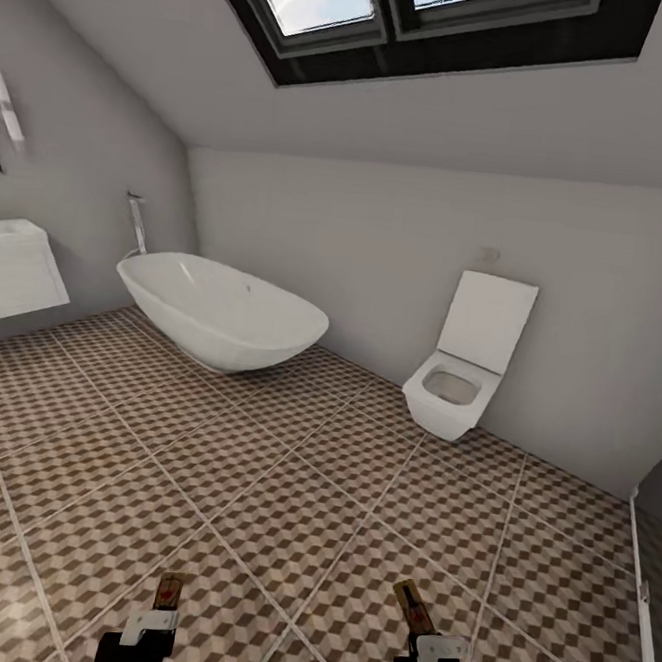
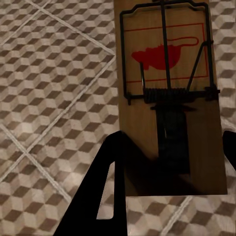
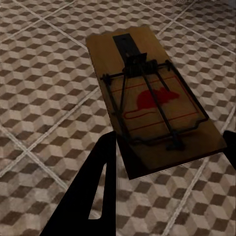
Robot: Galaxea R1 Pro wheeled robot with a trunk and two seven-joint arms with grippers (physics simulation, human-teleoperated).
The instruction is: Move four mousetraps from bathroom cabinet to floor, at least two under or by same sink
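Two brown mousetraps, one in the left hand (image 1: 157, 625) and one in the right hand (image 1: 431, 649), above the cube-patterned bathroom floor (image 1: 287, 488).

Brown-beige cube-patterned bathroom floor (image 1: 287, 488)

I'm holding a mousetrap (image 3: 152, 113) in my right gripper (image 3: 169, 162), clamping it between my two dark fingers (image 3: 98, 191) at the near end of the board. The brown wooden board is sticking out past the fingertips, tilting a little. Its dark wire frame and coiled spring are facing up, sitting over a red mouse print inside a thin red outline, with a black plate at the far end. The bathroom floor (image 3: 44, 88) is lying below, cube-patterned tiles with pale grout lines crossing diagonally.
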